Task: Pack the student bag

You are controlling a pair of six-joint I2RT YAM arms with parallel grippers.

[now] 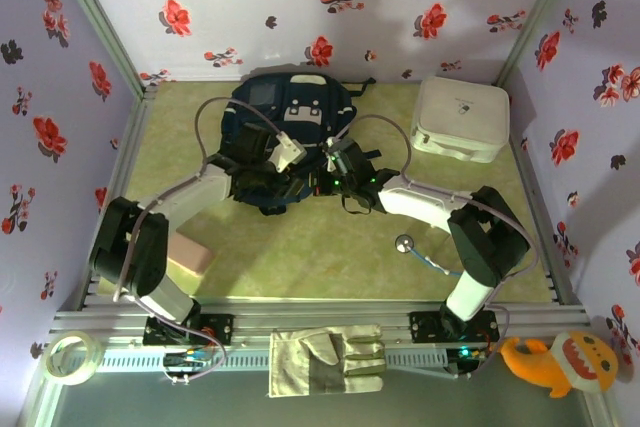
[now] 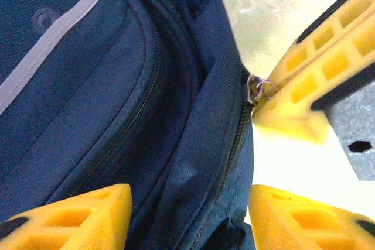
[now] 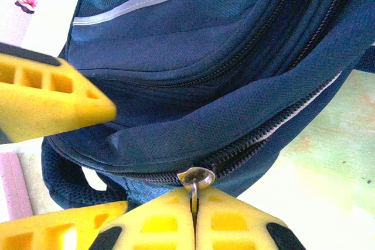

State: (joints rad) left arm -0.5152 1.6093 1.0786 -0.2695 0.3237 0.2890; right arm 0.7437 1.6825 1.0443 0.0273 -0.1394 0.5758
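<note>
Yellow foam fingers of the right gripper [image 3: 195, 206], pressed together on the metal zipper pull [image 3: 196, 177] of the student bag [image 3: 193, 86]. Beside the same zip, the left gripper [image 2: 188, 206] has its jaws apart, straddling a fold of the bag's navy fabric. The bag lies flat at the far middle of the green table [image 1: 300, 257], with a white zip case [image 1: 460, 117] well apart to its right.

Lab test booth: floral-print walls [image 1: 300, 7], aluminium frame rails [image 1: 320, 320].
</note>
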